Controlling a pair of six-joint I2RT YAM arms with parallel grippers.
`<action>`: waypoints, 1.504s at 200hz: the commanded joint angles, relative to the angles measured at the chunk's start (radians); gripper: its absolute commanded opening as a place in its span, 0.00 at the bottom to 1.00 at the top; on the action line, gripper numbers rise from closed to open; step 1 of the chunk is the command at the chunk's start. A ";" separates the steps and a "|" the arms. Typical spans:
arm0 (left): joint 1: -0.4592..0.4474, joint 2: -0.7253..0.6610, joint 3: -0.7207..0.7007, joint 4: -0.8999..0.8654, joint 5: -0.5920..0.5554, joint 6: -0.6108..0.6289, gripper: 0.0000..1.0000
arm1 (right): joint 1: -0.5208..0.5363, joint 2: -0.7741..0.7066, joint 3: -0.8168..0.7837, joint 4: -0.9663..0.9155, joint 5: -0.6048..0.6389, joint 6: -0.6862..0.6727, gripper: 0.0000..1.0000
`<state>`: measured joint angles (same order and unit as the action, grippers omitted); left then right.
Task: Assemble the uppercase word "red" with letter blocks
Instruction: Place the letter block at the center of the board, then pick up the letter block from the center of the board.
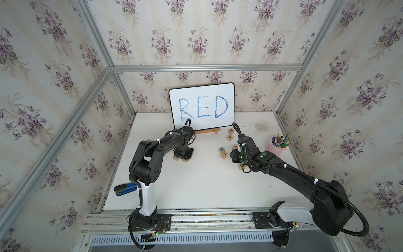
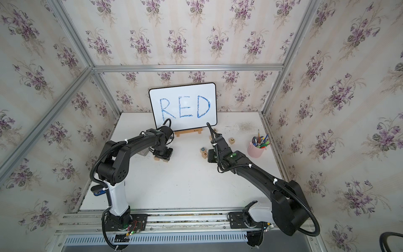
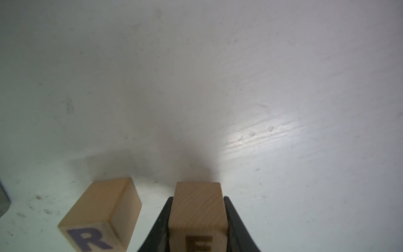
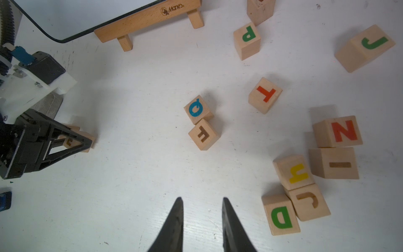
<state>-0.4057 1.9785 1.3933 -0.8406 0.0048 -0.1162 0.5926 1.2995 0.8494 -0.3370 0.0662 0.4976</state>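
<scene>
In the left wrist view my left gripper (image 3: pixel 198 197) is shut on the light-wood E block (image 3: pixel 197 209), which is down at the white table. The R block (image 3: pixel 102 213) stands on the table close beside it with a small gap between them. In a top view the left gripper (image 1: pixel 183 155) points down at these two blocks, left of the table's middle. The green D block (image 4: pixel 281 215) lies on the table off to one side of my right gripper (image 4: pixel 201 198). Its fingers are apart with only bare table between them.
The white board (image 1: pixel 201 107) with blue RED stands at the back on a wooden stand (image 4: pixel 148 19). Several other lettered cubes lie scattered, among them Q (image 4: pixel 197 109), T (image 4: pixel 265 95) and N (image 4: pixel 338 131). A pink cup of pens (image 1: pixel 278 148) is at the right.
</scene>
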 commanded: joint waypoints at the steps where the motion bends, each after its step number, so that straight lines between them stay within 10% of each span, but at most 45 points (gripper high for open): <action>1: 0.007 0.014 0.014 -0.004 -0.009 -0.025 0.28 | 0.000 0.004 0.004 0.012 0.006 0.015 0.27; 180: -0.058 -0.201 0.039 -0.007 0.011 0.031 0.82 | -0.011 0.009 0.024 -0.016 0.042 0.007 0.44; 301: -0.198 -0.318 0.131 -0.016 0.167 0.444 0.99 | -0.166 0.086 0.039 -0.216 -0.040 -0.045 0.43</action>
<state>-0.5995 1.6474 1.5181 -0.8471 0.1028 0.2428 0.4286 1.3834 0.9077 -0.5049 0.0460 0.4446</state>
